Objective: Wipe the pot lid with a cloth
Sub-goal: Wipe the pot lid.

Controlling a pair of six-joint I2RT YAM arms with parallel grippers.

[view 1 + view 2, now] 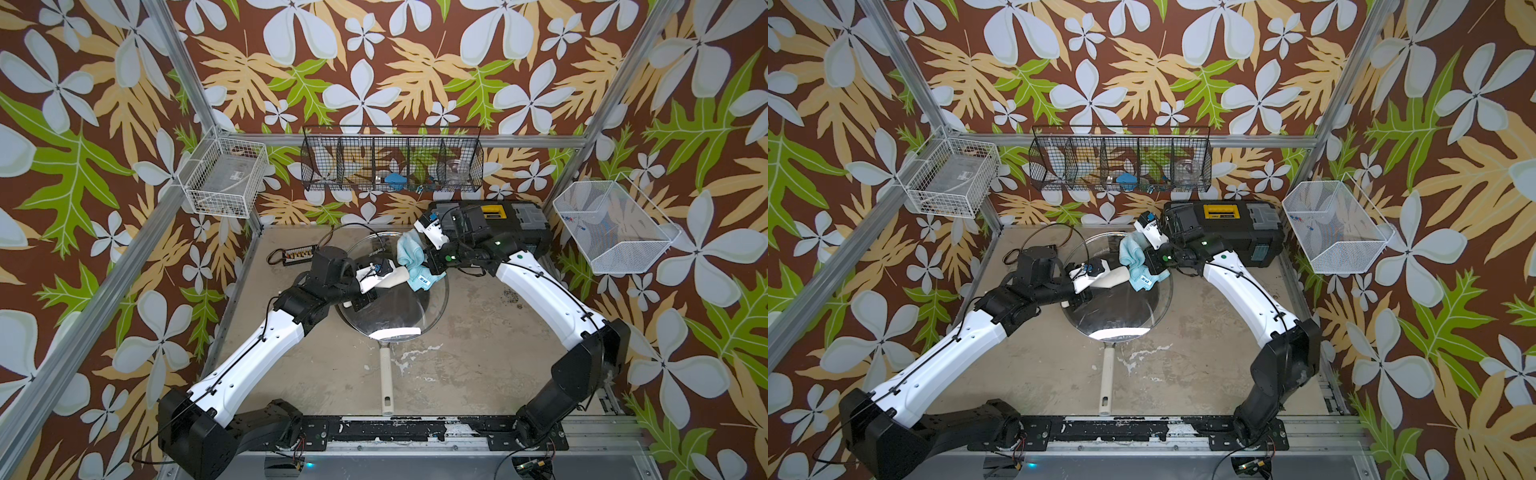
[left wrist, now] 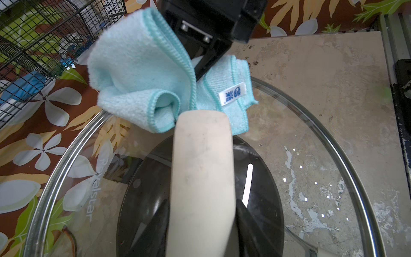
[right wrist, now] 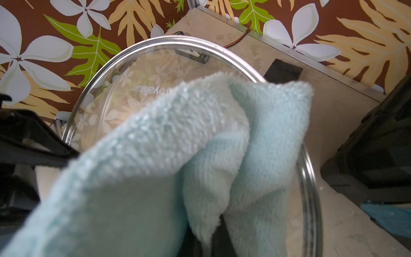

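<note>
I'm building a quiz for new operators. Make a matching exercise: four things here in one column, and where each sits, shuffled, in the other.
Things:
1. lid
2. cloth
3. pan
4. toolbox

Places:
A. clamped in the right gripper
B. back right corner of the table
C. on the table, beneath the lid
D. held tilted by its handle in the left gripper

Pairs: 1-D, 2-A, 3-C, 4-B

The pot lid (image 1: 399, 311) leans over the pan (image 1: 386, 378) on the tabletop (image 1: 457, 374), pan handle toward the front edge. The cloth (image 1: 411, 257) hangs from the right gripper over the lid's rear right part, toolbox (image 1: 511, 224) behind it, power strip (image 1: 297, 254) rear left.
</note>
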